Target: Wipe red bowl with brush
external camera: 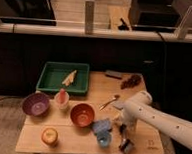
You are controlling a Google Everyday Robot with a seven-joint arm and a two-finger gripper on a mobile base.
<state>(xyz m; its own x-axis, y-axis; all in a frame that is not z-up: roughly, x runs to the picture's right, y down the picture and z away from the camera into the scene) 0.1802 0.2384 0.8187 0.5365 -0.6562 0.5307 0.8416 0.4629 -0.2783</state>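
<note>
While end effector (126, 142) hangs front-right, red bowl (82, 114) lies left

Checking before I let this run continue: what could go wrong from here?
1. The brush lies near the front edge of the table. The gripper hangs just above it at the front right, and a clumsy grasp might knock the brush off.
2. The blue cloth sits between the brush and the red bowl, so a low move across could drag it along.
3. The spoon lies close beside the arm and might get swept.
</note>
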